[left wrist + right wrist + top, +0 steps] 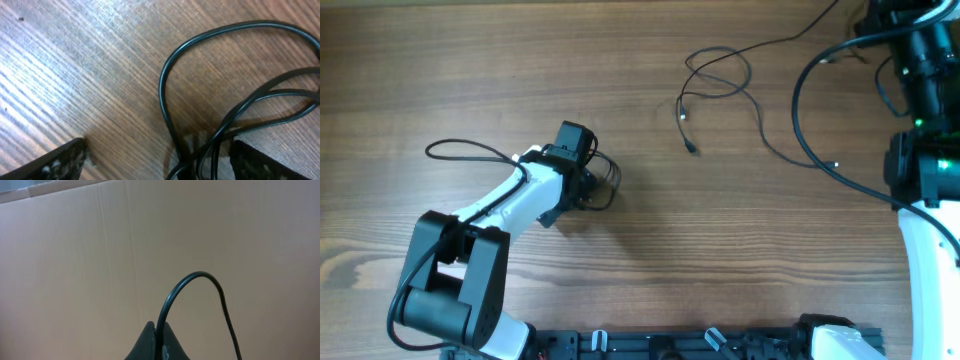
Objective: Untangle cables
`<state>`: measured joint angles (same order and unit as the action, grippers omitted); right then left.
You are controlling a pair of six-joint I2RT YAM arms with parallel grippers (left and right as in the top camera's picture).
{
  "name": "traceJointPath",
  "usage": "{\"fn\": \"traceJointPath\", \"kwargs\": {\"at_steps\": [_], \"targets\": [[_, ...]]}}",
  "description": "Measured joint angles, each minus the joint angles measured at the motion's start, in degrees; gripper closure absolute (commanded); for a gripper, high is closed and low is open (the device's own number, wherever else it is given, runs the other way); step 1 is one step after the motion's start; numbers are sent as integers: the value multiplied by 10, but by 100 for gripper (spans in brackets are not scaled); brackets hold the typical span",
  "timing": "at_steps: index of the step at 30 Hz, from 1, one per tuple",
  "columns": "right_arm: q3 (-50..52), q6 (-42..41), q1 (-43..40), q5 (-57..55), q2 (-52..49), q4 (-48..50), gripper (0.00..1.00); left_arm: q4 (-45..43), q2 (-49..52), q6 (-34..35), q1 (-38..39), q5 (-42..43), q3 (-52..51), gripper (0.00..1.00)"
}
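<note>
In the overhead view my left gripper [588,178] is low over a small bundle of thin black cable loops [607,183] left of the table's middle. The left arm's own cable runs left in a long loop [450,148]. In the left wrist view the gripper [159,152] is open, and the looped cables [220,127] lie on the wood between its fingers, close to the right one. Another thin cable [720,80] lies in loose loops at the upper middle, with small plug ends [683,112]. My right gripper [161,337] is shut on a black cable [185,282], raised at the top right [918,45].
A thicker black wire [800,100] arcs from the right arm at the top right down to the right edge. The left arm's white body [510,205] stretches from the lower left. A tan cardboard wall [100,255] fills the right wrist view. A dark rail [700,345] runs along the front edge.
</note>
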<state>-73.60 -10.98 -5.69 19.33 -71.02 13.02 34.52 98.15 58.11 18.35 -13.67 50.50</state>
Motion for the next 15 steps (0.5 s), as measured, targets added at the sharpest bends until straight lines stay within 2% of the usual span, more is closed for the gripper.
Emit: {"fn": "traceJointPath", "kwargs": {"at_steps": [4,8,11,15], "targets": [[0,-3,-2,12,0,18,96,-3,0,-6,-1,0,0,1],[-12,-39,-1,135,0,80,96,-12,0,-11,-1,-5,-2,0],[-17,-60,21,215,3,85,96,-23,0,-17,-1,-14,-4,0],[-17,-72,45,269,3,85,96,-25,1,-19,-1,-17,-4,0]]}}
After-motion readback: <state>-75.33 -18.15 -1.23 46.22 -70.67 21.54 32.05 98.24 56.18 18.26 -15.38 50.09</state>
